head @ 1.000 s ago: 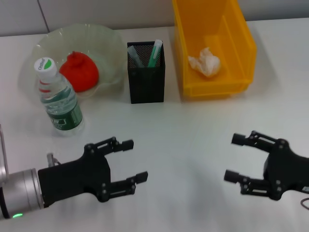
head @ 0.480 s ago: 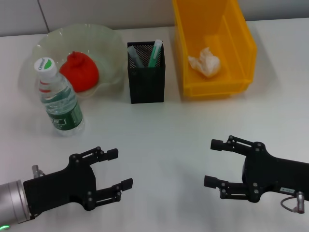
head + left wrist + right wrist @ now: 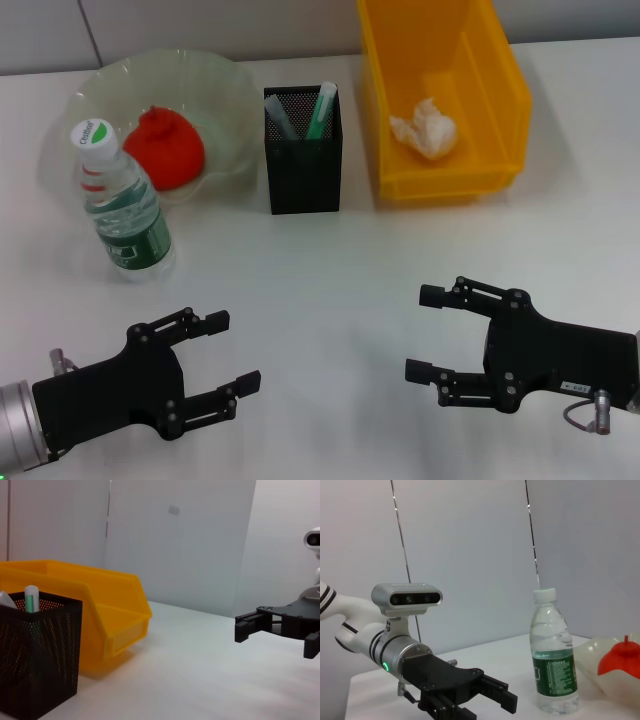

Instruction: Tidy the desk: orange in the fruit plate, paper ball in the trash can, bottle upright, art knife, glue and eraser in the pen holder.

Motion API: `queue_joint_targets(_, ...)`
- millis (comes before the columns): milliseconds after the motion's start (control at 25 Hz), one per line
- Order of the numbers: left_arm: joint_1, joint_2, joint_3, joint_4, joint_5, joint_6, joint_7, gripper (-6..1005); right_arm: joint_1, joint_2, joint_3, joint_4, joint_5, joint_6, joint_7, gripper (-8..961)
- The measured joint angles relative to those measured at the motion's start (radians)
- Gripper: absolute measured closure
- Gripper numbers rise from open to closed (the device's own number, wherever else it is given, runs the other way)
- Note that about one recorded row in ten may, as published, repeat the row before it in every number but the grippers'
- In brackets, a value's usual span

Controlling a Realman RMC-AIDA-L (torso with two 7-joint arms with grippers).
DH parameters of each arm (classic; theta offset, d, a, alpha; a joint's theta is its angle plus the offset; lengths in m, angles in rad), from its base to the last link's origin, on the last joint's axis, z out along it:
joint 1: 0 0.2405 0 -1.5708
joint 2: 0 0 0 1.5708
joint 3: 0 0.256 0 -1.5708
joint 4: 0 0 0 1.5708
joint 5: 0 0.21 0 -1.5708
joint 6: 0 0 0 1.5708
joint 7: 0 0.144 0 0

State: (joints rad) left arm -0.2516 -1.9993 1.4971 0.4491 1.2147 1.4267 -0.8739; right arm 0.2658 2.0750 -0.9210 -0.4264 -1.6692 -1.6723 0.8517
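A: Left to right, then. The left gripper [image 3: 222, 351] hangs low with its fingers apart, holding nothing. Ahead of it the bottle [image 3: 120, 205] stands upright, and the orange [image 3: 163, 148] sits in the fruit plate [image 3: 215, 85] just beyond.

B: And the pen holder [image 3: 302, 150]?

A: Ahead, between both grippers. The right gripper [image 3: 427, 333] is spread and empty too; the paper ball [image 3: 424, 128] lies in the trash can [image 3: 497, 80] beyond it.

B: Risks?

A: A careless left sweep forward could topple the bottle.
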Motion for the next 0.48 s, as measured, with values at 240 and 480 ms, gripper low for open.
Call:
queue_joint_targets(240, 0.000, 0.000, -0.005, -0.002, 0.002, 0.003, 0.001, 229, 0.006, 0.001, -0.001, 0.000, 0.000, 0.001, 0.001, 122)
queue_joint_targets(480, 0.000, -0.003, -0.007, -0.002, 0.003, 0.004, 0.002, 229, 0.006, 0.001, 0.005, 0.000, 0.000, 0.011, 0.001, 122)
